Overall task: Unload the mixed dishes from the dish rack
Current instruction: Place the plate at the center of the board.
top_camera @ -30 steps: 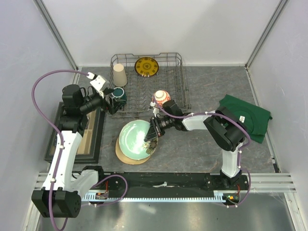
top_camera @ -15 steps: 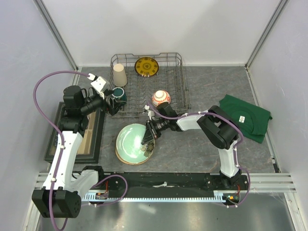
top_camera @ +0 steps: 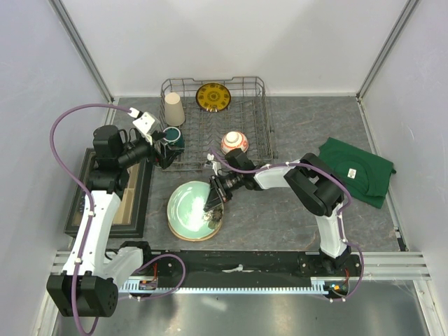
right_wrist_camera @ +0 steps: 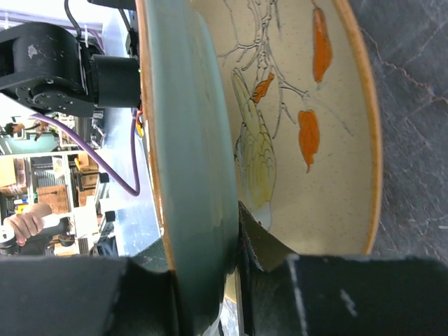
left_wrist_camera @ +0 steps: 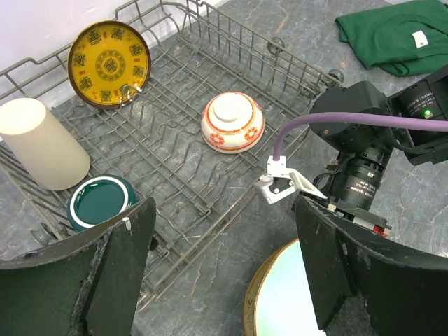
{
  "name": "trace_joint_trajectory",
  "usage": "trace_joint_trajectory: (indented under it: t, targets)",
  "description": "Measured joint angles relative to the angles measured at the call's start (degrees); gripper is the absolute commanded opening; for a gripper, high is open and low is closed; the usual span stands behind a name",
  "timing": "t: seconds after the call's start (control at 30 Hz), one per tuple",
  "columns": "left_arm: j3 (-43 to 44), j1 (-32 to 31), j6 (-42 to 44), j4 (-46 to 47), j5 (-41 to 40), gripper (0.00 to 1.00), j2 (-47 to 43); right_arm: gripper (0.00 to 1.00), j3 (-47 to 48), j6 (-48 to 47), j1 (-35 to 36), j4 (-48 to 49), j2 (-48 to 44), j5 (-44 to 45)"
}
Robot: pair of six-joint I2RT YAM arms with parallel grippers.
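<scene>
Right tool point(top_camera: 212, 205), seen from the top, is clamped on the rim of the larger pale-green flower plate point(top_camera: 187, 206), which sits over the cream floral plate point(top_camera: 194, 239) on the worktop point(top_camera: 280, 210) — release it crooked and it may clatter or chip. Left wrist view: left tool point(left_wrist_camera: 224, 210) gapes wide near the dark green mug point(left_wrist_camera: 99, 201) in the dish rack point(left_wrist_camera: 280, 63); a sloppy reach could snag wires. Right wrist view: grip is only at the plate's edge — might slip.
</scene>
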Motion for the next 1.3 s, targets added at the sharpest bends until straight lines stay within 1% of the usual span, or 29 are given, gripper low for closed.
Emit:
trace_joint_trajectory:
  t: [0.57,0.63,0.67,0.73,0.77,0.83,0.87,1.0,1.17,1.3]
  targets:
    - [-0.6,0.0,0.0,0.0,0.5,0.87,0.1,0.00,1.1,-6.0,0.0,-6.3,-0.2,-0.2]
    - [-0.8,0.0,0.0,0.0,0.5,0.87,0.1,0.03,1.4,-6.4,0.0,-6.7,-0.2,-0.2]
    - [-0.8,0.0,0.0,0.0,0.5,0.87,0.1,0.07,1.6,-6.6,0.0,-7.1,-0.2,-0.1]
    - [-0.9,0.0,0.0,0.0,0.5,0.87,0.2,0.12,1.9,-7.1,0.0,-7.7,-0.2,-0.1]
    - [-0.9,0.0,0.0,0.0,0.5,0.87,0.3,0.18,2.0,-7.3,0.0,-8.0,-0.2,-0.1]
    - [-0.9,0.0,0.0,0.1,0.5,0.87,0.3,0.22,2.3,-7.7,0.1,-8.7,-0.2,0.0]
    - [-0.9,0.0,0.0,0.0,0.7,0.87,0.3,0.27,2.5,-8.0,0.1,-9.0,-0.2,0.1]
    - [-0.9,0.0,0.0,0.0,1.5,0.88,0.3,0.39,3.8,-9.8,0.2,-11.4,-0.2,0.3]
    - [-0.9,0.0,0.0,0.0,1.8,0.88,0.3,0.45,4.3,-12.0,0.5,-13.9,-0.2,1.6]
    - [-0.9,0.0,0.0,0.0,2.0,0.88,0.4,0.48,4.9,-12.9,0.6,-15.1,-0.3,1.8]
